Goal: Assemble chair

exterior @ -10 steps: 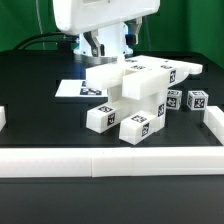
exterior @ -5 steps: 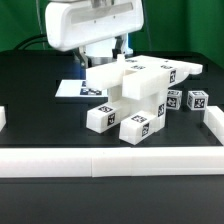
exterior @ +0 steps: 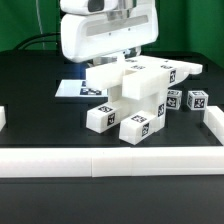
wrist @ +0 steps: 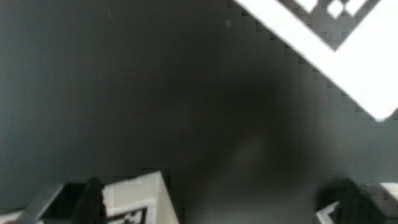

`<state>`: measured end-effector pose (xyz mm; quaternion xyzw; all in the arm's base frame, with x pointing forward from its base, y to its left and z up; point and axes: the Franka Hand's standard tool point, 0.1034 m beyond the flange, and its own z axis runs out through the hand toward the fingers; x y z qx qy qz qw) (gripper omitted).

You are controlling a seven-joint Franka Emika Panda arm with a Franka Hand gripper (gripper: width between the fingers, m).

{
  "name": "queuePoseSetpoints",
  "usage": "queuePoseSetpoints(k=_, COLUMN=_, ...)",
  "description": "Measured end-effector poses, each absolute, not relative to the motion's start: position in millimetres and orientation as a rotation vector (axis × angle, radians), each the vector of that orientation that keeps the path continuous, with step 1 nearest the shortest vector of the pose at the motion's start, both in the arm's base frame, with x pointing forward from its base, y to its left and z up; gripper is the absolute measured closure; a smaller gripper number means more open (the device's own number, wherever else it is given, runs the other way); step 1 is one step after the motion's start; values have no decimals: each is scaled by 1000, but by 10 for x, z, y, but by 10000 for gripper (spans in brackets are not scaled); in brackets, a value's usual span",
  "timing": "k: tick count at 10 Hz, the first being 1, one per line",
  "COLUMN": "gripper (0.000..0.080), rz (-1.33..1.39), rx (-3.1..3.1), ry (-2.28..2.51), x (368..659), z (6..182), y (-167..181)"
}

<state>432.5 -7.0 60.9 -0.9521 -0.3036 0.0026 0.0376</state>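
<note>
The chair parts (exterior: 140,95) are glossy white tagged blocks stacked and leaning together mid-table. Two small tagged cubes (exterior: 197,99) lie at the exterior view's right. My white hand (exterior: 105,35) hangs just behind and above the far end of the pile, and its fingertips are hidden there. In the wrist view my gripper (wrist: 214,202) is open, fingers wide apart. A white tagged part (wrist: 146,198) lies just inside one finger (wrist: 80,200), and I cannot tell whether they touch. Nothing is held.
The marker board (exterior: 82,89) lies flat behind the pile and shows in the wrist view (wrist: 338,40) too. A long low white border wall (exterior: 110,160) runs along the front, with short white wall pieces at both sides. The table is black.
My hand has shifted to the exterior view's left and back right, and now sits lower, close over the far end of the pile. The parts have not moved.
</note>
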Motion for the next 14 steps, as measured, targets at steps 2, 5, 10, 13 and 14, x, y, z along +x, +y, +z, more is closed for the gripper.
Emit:
queuePoseSetpoints(k=2, gripper=151, rz=16, rx=-2924, ry=-925, x=4298, z=592, y=-95)
queuePoseSetpoints(k=5, gripper=151, rz=20, rx=-2946, ry=-859, x=4368, z=581, y=-21)
queuePoseSetpoints(k=10, gripper=151, rz=-26, rx=-2986, ry=-761, x=4944, z=584, y=29)
queuePoseSetpoints(k=13, gripper=151, rz=-48, rx=-3009, ry=-648, x=5295, z=617, y=80)
queuePoseSetpoints(k=14, gripper=151, rz=-54, rx=-3016, ry=-618, x=5371, z=595, y=118)
